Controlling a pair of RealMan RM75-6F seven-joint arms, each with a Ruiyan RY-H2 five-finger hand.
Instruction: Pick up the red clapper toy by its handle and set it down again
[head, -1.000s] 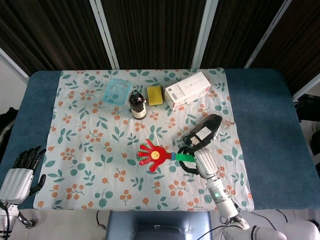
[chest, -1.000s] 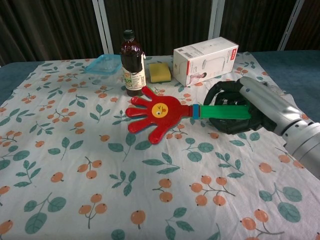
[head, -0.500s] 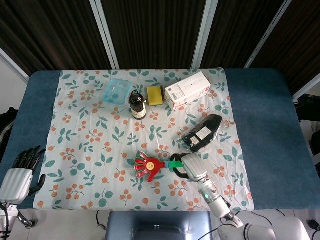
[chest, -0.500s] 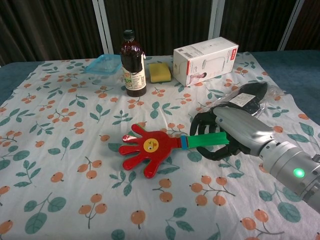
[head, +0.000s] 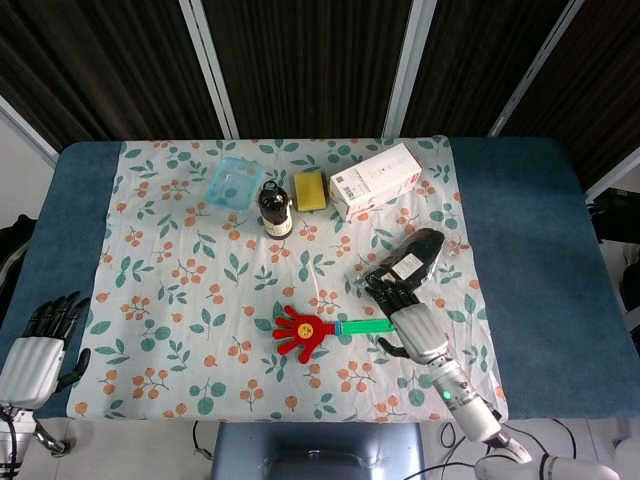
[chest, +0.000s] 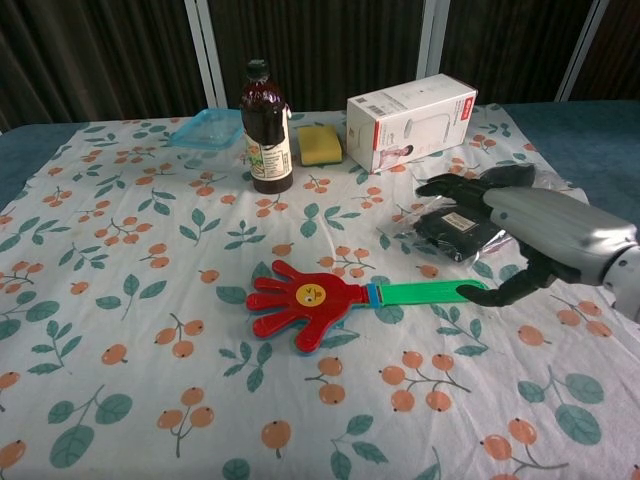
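The red clapper toy (head: 303, 331) (chest: 300, 303) lies flat on the flowered cloth, with its green handle (head: 362, 326) (chest: 425, 293) pointing right. My right hand (head: 408, 312) (chest: 530, 235) hovers just right of the handle's end with its fingers spread and holds nothing. Its thumb tip (chest: 480, 295) sits at the handle's tip; contact is unclear. My left hand (head: 40, 345) rests off the cloth at the table's near left corner, holding nothing, and shows only in the head view.
A black packet (head: 405, 262) (chest: 455, 228) lies under the right hand's fingers. At the back stand a brown bottle (head: 275, 208) (chest: 265, 128), a white box (head: 374, 180) (chest: 412, 108), a yellow sponge (head: 310, 190) (chest: 319, 144) and a blue container (head: 235, 184) (chest: 207, 128).
The clapper has come down from the air onto the cloth. The right hand let go of the green handle, spread its fingers and drew back to the right. The left hand has not moved.
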